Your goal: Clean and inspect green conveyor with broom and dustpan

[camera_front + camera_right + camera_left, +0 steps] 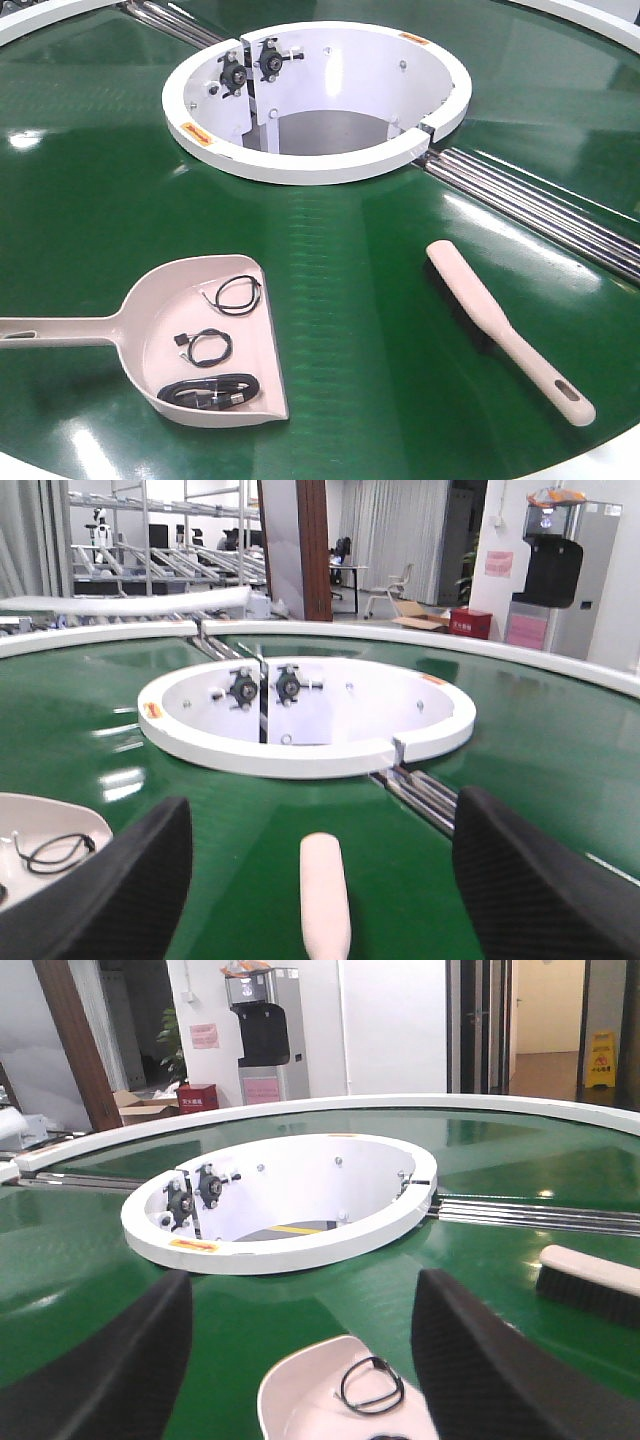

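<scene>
**Broom and dustpan lie untouched; both grippers spread wide short of them**

The dustpan [205,335] lies on the green conveyor [380,280] toward its near-left edge, its long flat handle running off toward the left edge, its open mouth facing the middle. Three small coils of black cable [237,295] sit inside the scoop. The broom [505,330] lies apart from it, toward the near-right edge, bristles down, its slotted handle end pointing at the near-right rim. The white ring opening [320,160] sits beyond both, with the steel roller rails [540,205] running off to the right.

The left gripper [300,1360] hangs short of the dustpan with its jaws wide apart, holding nothing. The right gripper [320,880] is likewise wide open and empty, the broom's pale back seen between its fingers.

Both tools look like light, stiff, smooth plastic, likely to skid on the glossy belt. The narrow handles seem the best holds: the broom's tapered neck, the dustpan's flat handle near the scoop, kept level so the cables stay in.
</scene>
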`<state>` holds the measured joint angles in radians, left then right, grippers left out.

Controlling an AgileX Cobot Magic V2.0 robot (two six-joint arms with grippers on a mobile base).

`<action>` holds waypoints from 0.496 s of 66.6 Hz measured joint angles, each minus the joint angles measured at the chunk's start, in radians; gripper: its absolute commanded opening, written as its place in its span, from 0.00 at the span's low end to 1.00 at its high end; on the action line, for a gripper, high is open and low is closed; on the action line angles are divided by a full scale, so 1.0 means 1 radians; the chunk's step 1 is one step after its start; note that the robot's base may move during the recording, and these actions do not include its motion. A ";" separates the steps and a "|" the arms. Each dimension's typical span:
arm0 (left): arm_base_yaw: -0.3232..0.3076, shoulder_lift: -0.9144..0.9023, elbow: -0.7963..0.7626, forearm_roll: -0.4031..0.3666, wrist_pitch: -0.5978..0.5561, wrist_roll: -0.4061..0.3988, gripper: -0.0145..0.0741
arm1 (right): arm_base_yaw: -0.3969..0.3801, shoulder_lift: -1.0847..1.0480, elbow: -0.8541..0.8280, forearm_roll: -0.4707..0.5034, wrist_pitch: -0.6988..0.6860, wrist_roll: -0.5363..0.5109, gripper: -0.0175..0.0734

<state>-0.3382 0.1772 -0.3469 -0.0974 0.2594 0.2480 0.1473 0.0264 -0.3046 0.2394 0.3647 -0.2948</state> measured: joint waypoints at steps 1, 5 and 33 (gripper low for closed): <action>0.000 -0.004 0.013 0.000 -0.005 -0.002 0.65 | 0.000 0.000 0.013 0.000 -0.006 0.000 0.76; 0.000 -0.008 0.041 0.000 -0.008 -0.006 0.60 | 0.000 0.000 0.046 0.000 -0.036 0.000 0.73; 0.000 -0.008 0.062 -0.017 -0.006 -0.010 0.15 | 0.000 0.000 0.072 0.004 -0.087 0.003 0.18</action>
<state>-0.3382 0.1696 -0.2844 -0.1147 0.2530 0.2381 0.1473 0.0264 -0.2329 0.2436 0.2778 -0.2915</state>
